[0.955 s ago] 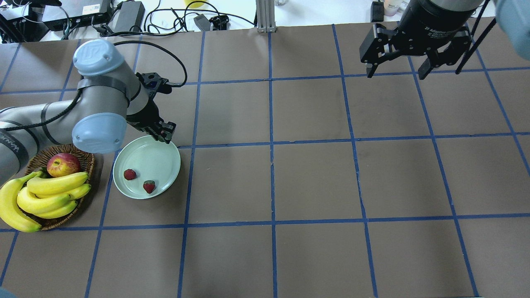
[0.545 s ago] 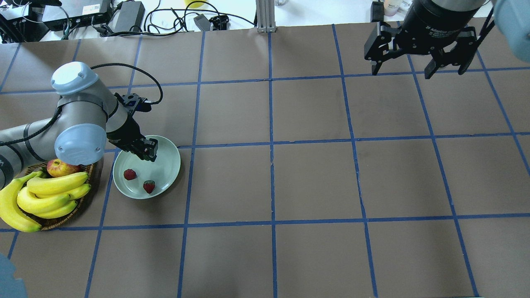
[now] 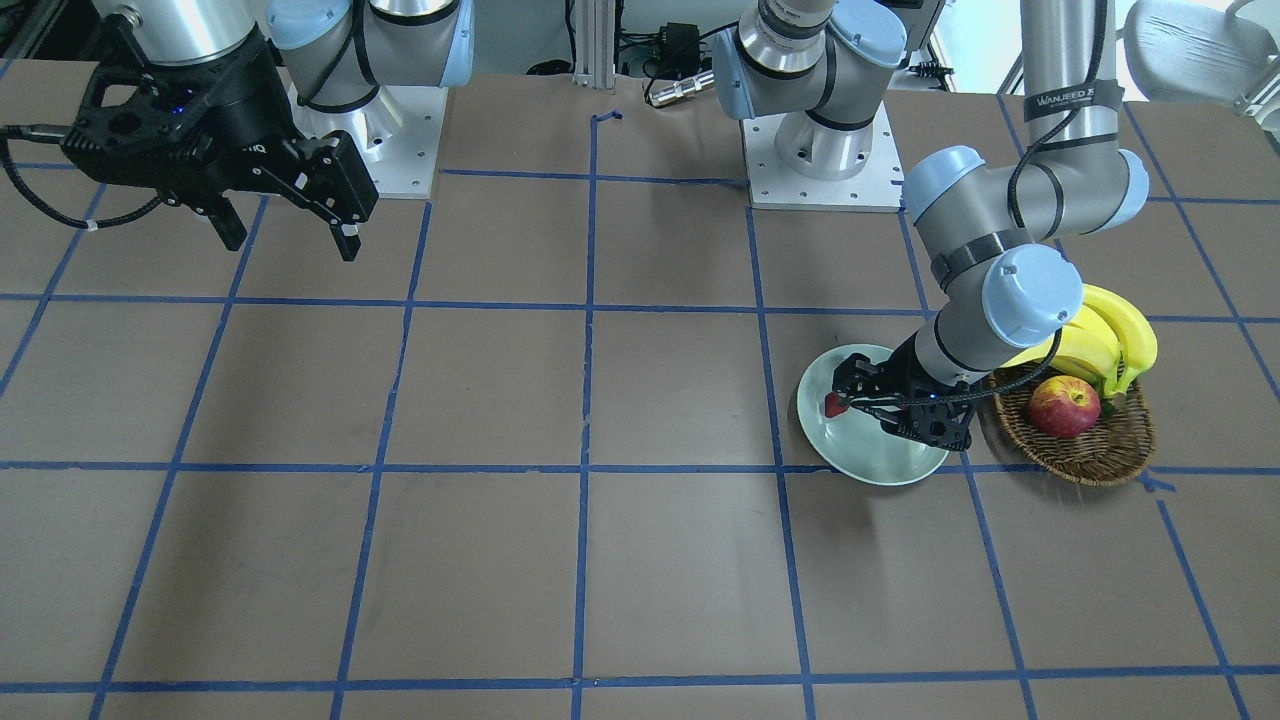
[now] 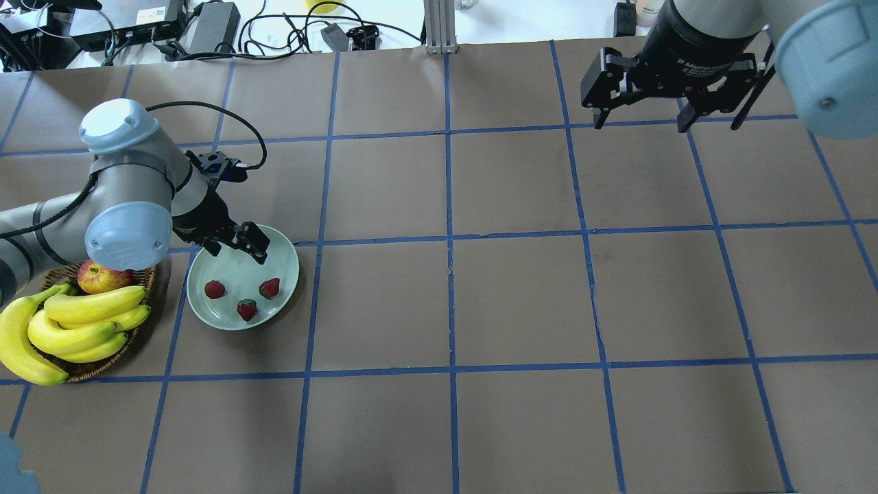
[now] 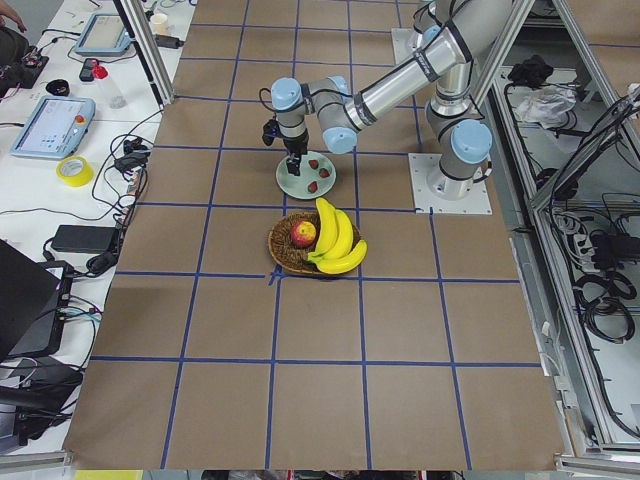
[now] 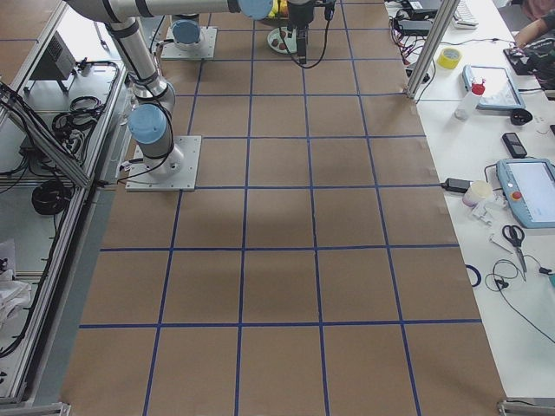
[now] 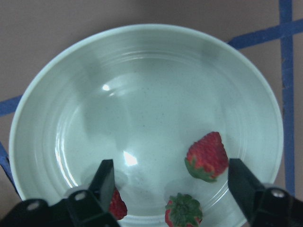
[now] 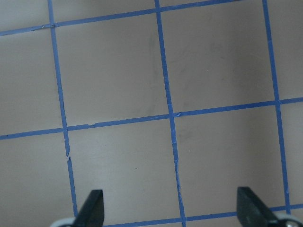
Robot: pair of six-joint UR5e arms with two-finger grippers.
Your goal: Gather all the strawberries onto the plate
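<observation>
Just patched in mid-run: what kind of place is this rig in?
Most likely a robotics lab or test cell: the table is papered brown and gridded with blue tape, a touchscreen pendant and a yellow tape roll lie on the side bench, and cables trail behind the table.

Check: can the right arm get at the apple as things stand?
Probably not. The right pincer hangs open over the far opposite corner, while the left arm overhangs the apple in the basket, with bananas beside it.
</observation>
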